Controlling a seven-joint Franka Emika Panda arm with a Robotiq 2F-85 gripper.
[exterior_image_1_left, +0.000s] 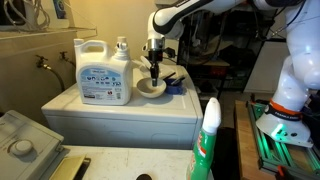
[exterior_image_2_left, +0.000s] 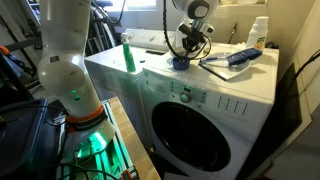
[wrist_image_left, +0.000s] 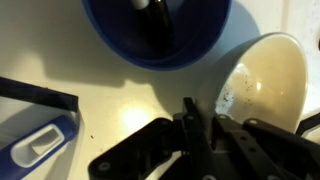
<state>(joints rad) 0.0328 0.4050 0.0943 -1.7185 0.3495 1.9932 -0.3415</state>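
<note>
My gripper (exterior_image_1_left: 155, 72) hangs low over the top of a white washing machine (exterior_image_2_left: 205, 88). In the wrist view its fingers (wrist_image_left: 200, 128) are closed on the rim of a white bowl. A round blue cup (wrist_image_left: 155, 35) lies just ahead of the fingertips, and the white bowl (wrist_image_left: 265, 80), with dark specks inside, is held by them at its rim. In an exterior view the white bowl (exterior_image_1_left: 150, 88) is directly under the gripper, with the blue cup (exterior_image_1_left: 173, 83) next to it. In an exterior view the gripper (exterior_image_2_left: 183, 52) stands over the blue cup (exterior_image_2_left: 179, 63).
A large white detergent jug (exterior_image_1_left: 103, 75) and a small bottle (exterior_image_1_left: 122, 50) stand beside the bowl. A green spray bottle (exterior_image_2_left: 129, 57) stands near the machine's edge. A blue-and-white object (wrist_image_left: 40, 145) lies by the gripper. A white bottle (exterior_image_2_left: 258, 32) stands at the back.
</note>
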